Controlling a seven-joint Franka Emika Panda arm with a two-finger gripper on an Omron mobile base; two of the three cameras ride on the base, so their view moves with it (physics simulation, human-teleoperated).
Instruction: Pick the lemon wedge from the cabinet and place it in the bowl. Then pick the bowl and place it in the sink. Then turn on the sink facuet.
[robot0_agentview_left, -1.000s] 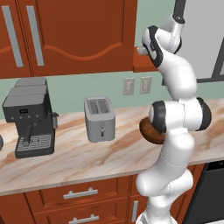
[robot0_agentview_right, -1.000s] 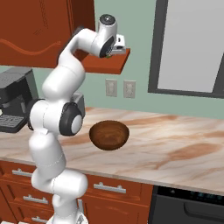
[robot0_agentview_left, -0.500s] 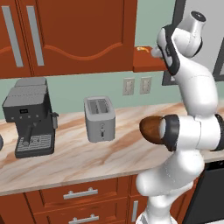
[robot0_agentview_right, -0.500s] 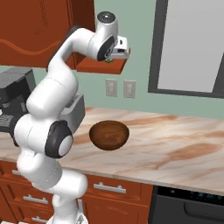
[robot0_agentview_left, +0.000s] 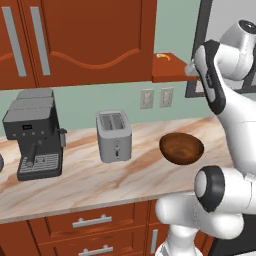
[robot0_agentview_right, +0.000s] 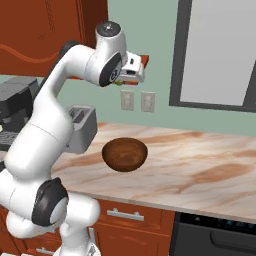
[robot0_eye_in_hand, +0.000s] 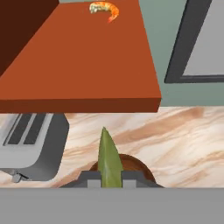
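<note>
**Lemon wedge clamped in the hand, clear of the shelf and above the bowl**

The hand (robot0_eye_in_hand: 105, 183) was nearly fully closed, its two dark tips pinching the lemon wedge (robot0_eye_in_hand: 108, 157) at its thick end so that the pointed tip stood out ahead of the fingers. A hold that low on so small a piece of fruit looked chosen to keep it from slipping sideways during the carry.

Seen from the right base camera, the hand (robot0_agentview_right: 131, 75) sat just off the front edge of the cabinet's (robot0_agentview_left: 90, 40) flat side shelf (robot0_eye_in_hand: 87, 57), high over the table (robot0_agentview_right: 200, 165). Just past the hand and level with it lay the shelf edge; at the shelf's far end rested a small orange-yellow piece (robot0_eye_in_hand: 105, 9), well apart from the hand and not part of the job.

Below the hand, partly hidden behind the wedge in the hand view, was the dark wooden bowl (robot0_agentview_right: 125, 154), sitting upright on the table with its open mouth up. Beside it, off to one side of the hand, stood the grey toaster (robot0_agentview_left: 115, 135), near but not touching.

The wedge seemed to be out of the cabinet and roughly lined up over the bowl, so lowering and releasing appeared the likely next step. The sink and faucet steps had not begun.
</note>
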